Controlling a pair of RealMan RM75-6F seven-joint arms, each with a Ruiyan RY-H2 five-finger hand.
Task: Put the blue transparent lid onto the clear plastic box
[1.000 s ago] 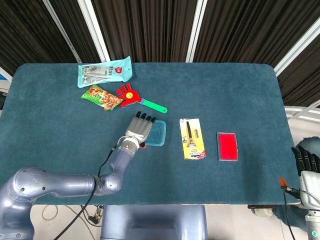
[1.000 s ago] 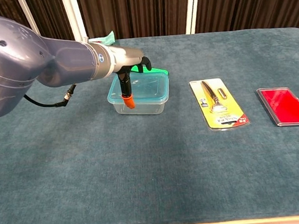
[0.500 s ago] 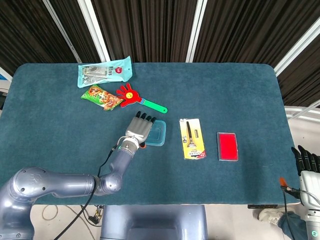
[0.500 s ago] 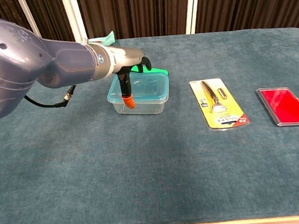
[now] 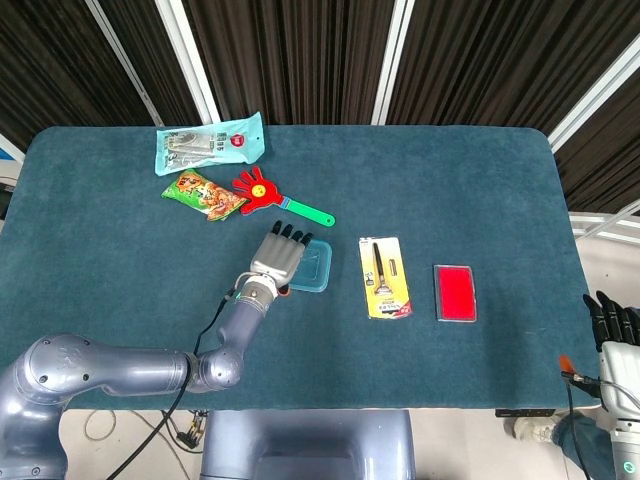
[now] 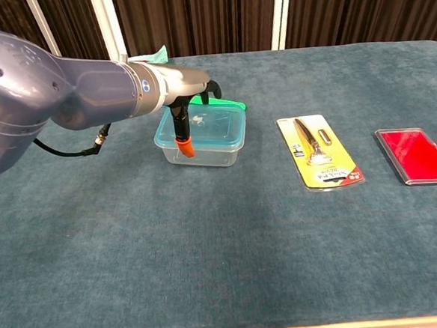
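- Since the earlier frames, little has shifted: the left hand (image 6: 188, 106) and the box under it sit a touch further left in the chest view.
- One pale blue packet (image 5: 210, 144) lies at the table's (image 5: 120, 260) far left, with one snack bag (image 5: 204, 194) and one red hand-shaped clapper (image 5: 270, 195) just in front of it.
- Left hand rests over the blue transparent lid (image 6: 210, 124), its orange-tipped thumb (image 6: 184, 145) down the front wall; whether it grips is unclear.
- That one lid sits on the one clear plastic box (image 6: 203, 154), near the table's middle.
- One carded razor (image 6: 319, 154), then one red case (image 6: 416, 155).
- Right hand (image 5: 616, 322) hangs off the table's right edge; I cannot tell its state.
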